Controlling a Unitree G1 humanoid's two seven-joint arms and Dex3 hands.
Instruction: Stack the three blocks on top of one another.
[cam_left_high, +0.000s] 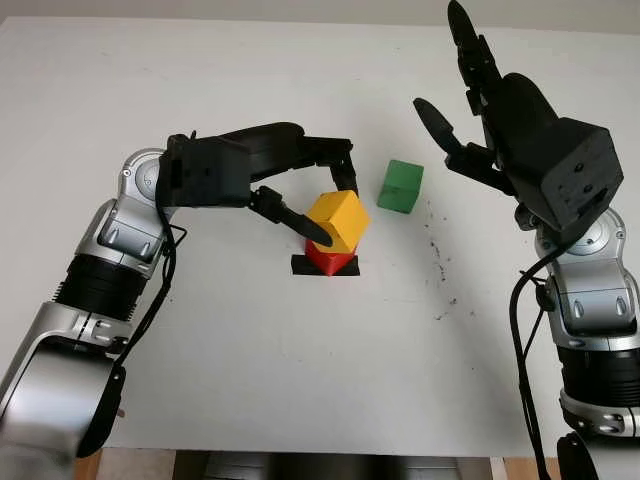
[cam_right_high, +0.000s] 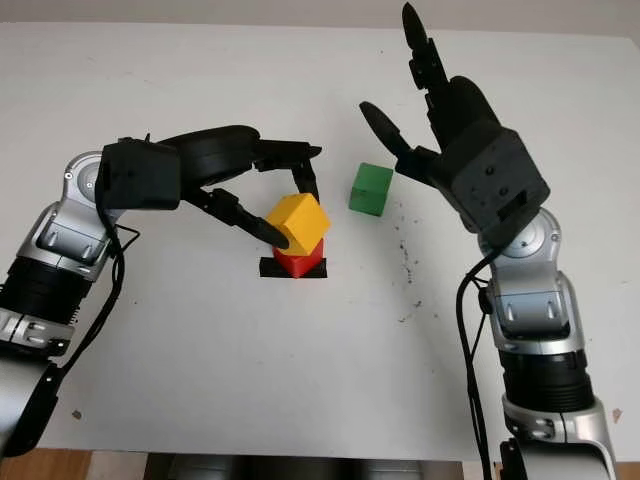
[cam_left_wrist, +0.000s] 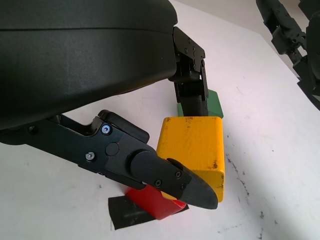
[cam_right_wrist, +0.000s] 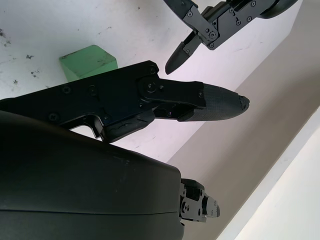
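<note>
I see my left hand (cam_left_high: 325, 195) closed around the yellow block (cam_left_high: 338, 220), one finger on its far side and one finger (cam_left_wrist: 172, 177) across its near face. The yellow block sits on top of the red block (cam_left_high: 327, 260) and is twisted, so a corner points toward me rather than a flat face. It is roughly cubic, so I can pick out no long axis. The red block stands on a patch of black tape (cam_left_high: 302, 266) near the middle of the white surface (cam_left_high: 250, 380). The green block (cam_left_high: 401, 186) lies alone, just right of the stack and a little farther away. My right hand (cam_left_high: 470, 100) is open, raised above the surface beyond the green block, holding nothing.
</note>
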